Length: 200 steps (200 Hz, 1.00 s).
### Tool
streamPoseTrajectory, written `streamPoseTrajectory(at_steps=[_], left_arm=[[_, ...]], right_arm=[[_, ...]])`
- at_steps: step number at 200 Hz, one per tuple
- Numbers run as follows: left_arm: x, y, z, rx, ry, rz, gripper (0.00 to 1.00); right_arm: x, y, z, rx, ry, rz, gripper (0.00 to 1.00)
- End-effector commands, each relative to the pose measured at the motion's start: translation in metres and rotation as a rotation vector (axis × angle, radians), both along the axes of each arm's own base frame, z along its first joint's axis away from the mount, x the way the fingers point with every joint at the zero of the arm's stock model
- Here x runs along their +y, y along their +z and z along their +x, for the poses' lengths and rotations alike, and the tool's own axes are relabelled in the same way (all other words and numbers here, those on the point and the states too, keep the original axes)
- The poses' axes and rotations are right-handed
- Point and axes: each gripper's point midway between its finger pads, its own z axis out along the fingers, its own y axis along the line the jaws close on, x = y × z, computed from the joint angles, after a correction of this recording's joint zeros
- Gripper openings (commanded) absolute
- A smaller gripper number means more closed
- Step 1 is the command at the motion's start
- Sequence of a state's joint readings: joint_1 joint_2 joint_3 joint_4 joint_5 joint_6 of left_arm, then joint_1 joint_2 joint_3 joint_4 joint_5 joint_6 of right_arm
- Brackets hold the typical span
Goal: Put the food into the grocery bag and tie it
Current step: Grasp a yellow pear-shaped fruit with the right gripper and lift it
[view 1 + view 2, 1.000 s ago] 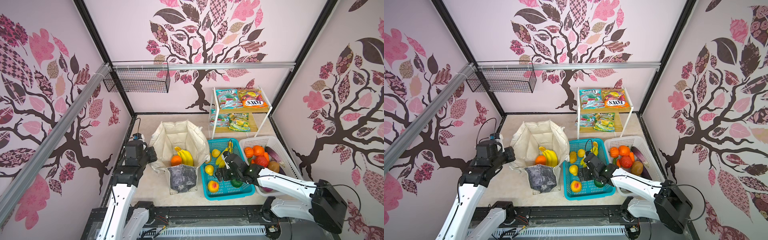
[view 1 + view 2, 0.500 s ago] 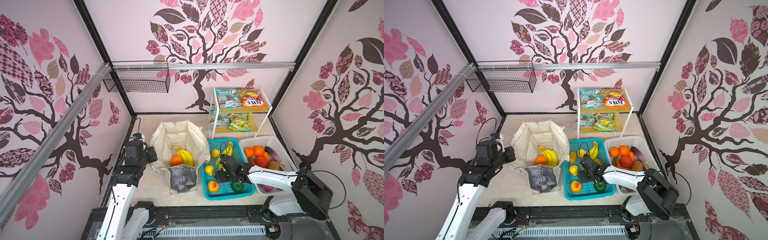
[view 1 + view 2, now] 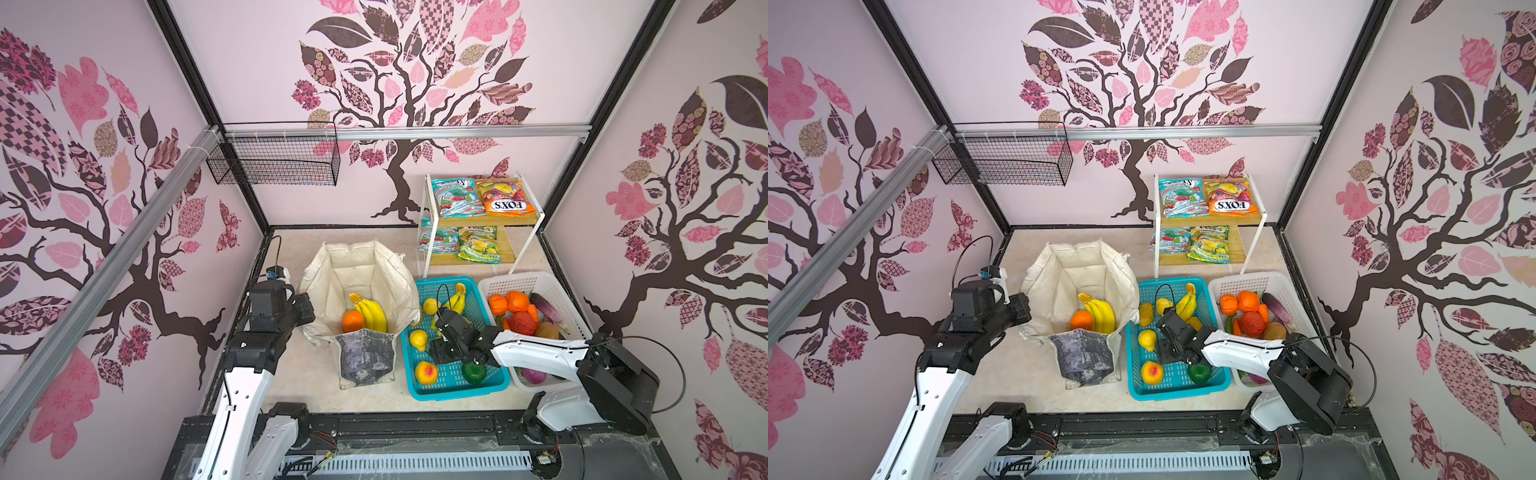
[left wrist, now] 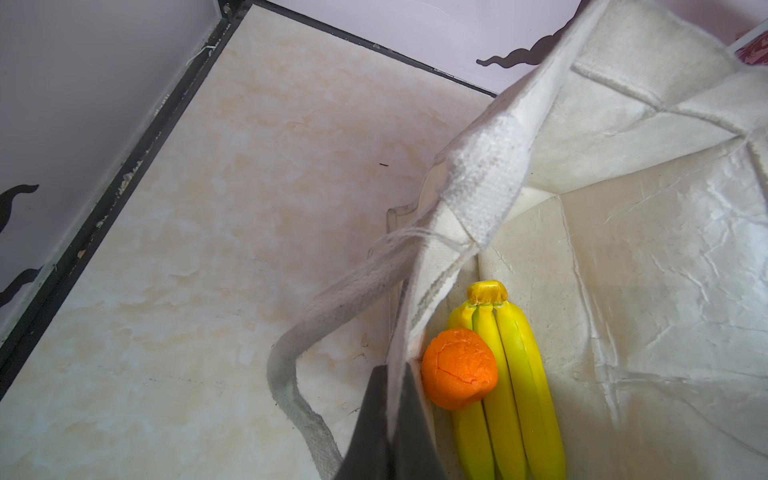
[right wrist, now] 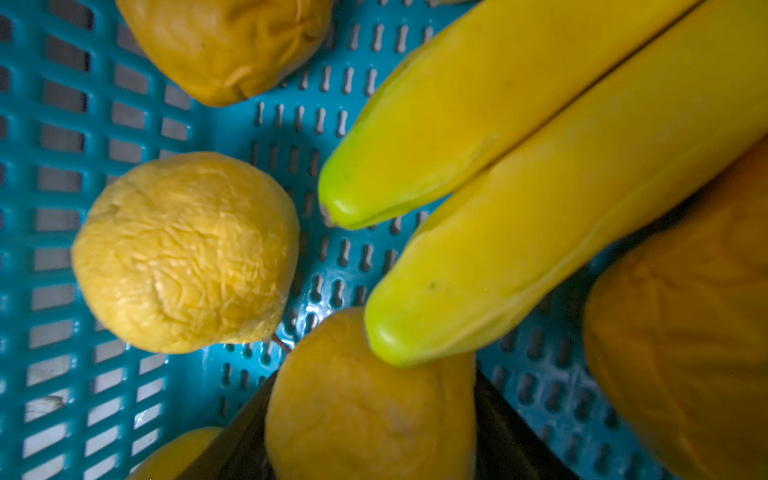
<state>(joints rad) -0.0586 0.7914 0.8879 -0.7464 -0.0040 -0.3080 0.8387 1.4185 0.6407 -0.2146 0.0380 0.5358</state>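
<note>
Since a second ago my right gripper has come down lower into the teal basket; the left arm has not moved. The grocery bag stands open on the surface just beside the teal basket. Its rim is pinched fast in the jaws of the left gripper, which holds the mouth wide. On the shelf rack behind, the FOX'S packet and the green-yellow packet lie untouched, and the red vegetable sits in the white basket. A banana bunch and an orange touching it already lie in the bag.

The right gripper is down among the teal basket's fruit, its jaws flanking a small yellow fruit; whether they have clamped it I cannot tell. I judge this a pick in hand, with loading partly done. Next I need a firm squeeze, then a straight lift clear of the second banana bunch, whose tips lie right beside it, before carrying over to the bag.
</note>
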Motion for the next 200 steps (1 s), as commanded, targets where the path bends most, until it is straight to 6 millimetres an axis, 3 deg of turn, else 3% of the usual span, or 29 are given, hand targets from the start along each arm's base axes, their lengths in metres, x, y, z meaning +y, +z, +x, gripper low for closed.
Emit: streamPoseTrajectory(at_steps=[1, 60, 200], left_arm=[[-0.001, 0.002, 0.002, -0.023, -0.007, -0.003, 0.00], [-0.001, 0.001, 0.003, -0.022, -0.010, -0.006, 0.00], [-0.001, 0.000, 0.004, -0.020, -0.010, -0.011, 0.00]], right_arm=[[0.004, 0.008, -0.003, -0.002, 0.019, 0.017, 0.62], [0.004, 0.026, -0.001, -0.036, 0.014, 0.048, 0.53], [-0.011, 0.124, -0.003, -0.222, 0.025, 0.157, 0.49]])
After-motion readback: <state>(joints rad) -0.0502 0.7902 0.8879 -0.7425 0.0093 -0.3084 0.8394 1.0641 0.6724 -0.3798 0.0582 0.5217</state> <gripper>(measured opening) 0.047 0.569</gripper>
